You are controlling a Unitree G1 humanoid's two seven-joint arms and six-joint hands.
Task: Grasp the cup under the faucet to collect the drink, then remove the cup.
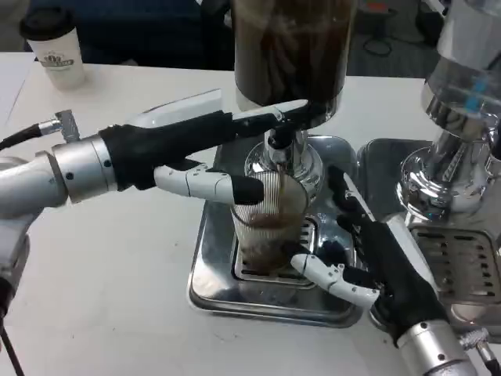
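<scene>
Cup: on tray grate, under faucet, part-filled, catching drink.
L hand: at 9 o'clock, fingers pressing faucet lever; thumb touching cup rim.
R hand: at 3 o'clock, fingers apart, beside cup, set to grasp.

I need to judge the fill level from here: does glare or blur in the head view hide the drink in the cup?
Head view: bright glare patches on the shiny steel drip tray; the ribbed clear glass cup is sharp enough to show dark drink low inside, though its ribs muddle the exact level; the left robot hand covers part of the rim; the right robot hand is slightly soft.
</scene>
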